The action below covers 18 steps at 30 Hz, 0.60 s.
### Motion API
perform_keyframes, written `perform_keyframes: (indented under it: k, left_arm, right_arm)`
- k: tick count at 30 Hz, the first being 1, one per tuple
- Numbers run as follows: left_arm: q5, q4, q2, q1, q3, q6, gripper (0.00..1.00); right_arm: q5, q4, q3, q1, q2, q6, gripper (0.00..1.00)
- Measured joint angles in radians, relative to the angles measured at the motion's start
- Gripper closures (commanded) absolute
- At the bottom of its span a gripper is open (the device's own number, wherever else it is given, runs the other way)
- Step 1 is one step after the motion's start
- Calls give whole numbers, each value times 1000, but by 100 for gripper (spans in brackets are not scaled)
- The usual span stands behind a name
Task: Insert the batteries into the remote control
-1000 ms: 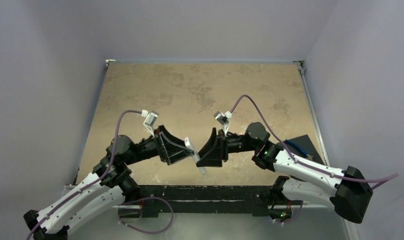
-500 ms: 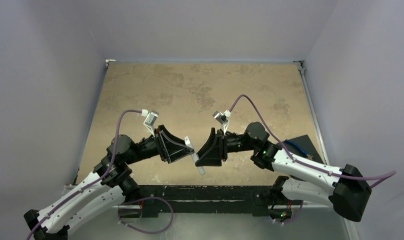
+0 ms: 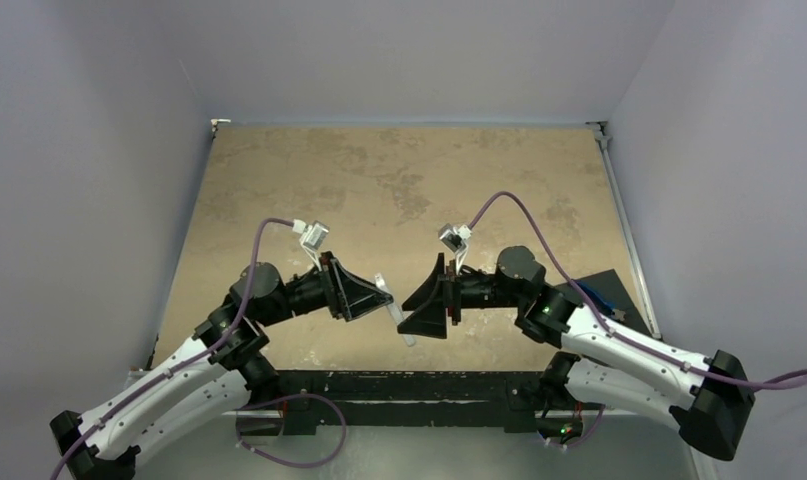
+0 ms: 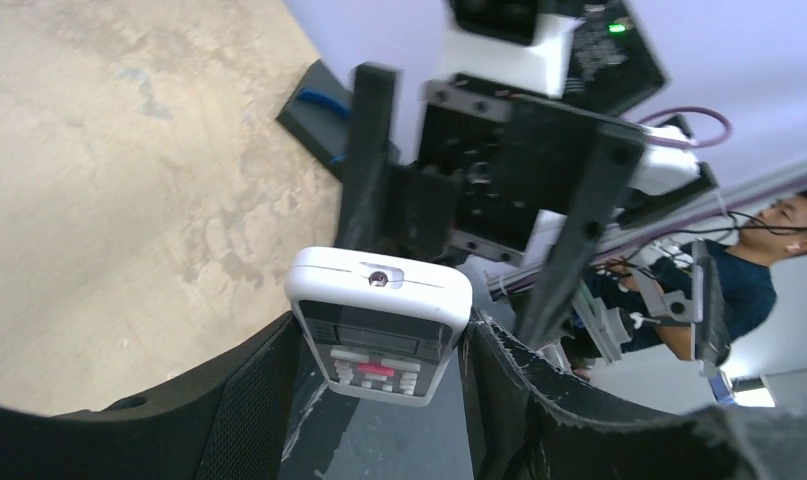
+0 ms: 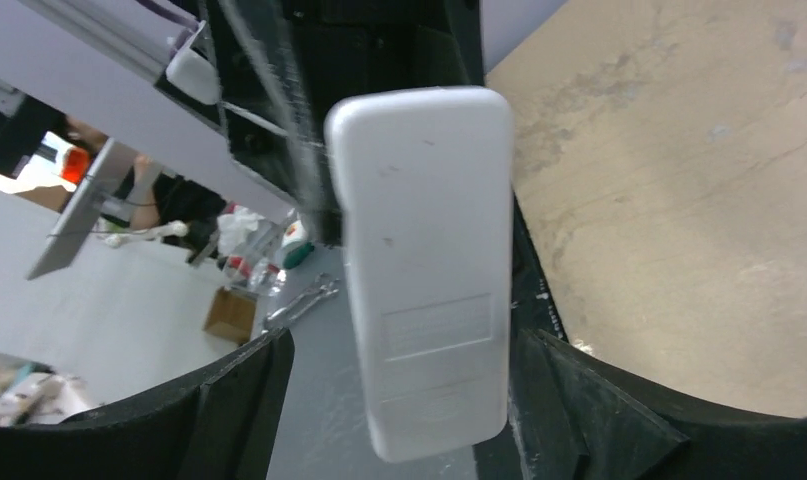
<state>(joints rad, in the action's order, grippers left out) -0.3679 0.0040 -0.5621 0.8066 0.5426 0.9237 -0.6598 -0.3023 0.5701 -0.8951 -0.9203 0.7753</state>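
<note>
White remote control [image 4: 379, 322], both ends sticking out of left gripper [image 4: 378, 345].

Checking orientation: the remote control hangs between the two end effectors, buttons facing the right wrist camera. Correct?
No. The remote control turns its buttons to the left wrist camera, as that view shows; the right wrist view shows its plain back.

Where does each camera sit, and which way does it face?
Top external: above, behind the arms, looking down at the table; both arms show, left gripper and right gripper flanking the remote control.
Left wrist: on the left arm, facing the remote's button side past its own fingers.
Right wrist: on the right arm, facing the remote's plain back past its own fingers.
Shared: the remote, in all three.
</note>
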Motion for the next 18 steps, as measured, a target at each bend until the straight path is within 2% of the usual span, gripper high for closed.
perform_keyframes:
  k: [12,18]
  left_arm:
    - [68,-103,-112,0,6,-15,100]
    - [131,-182,-206,0,37,-44,100]
  right_arm:
    - [161,241,55,0,106,-147,1]
    - [298,405,97,0,134,-200,1]
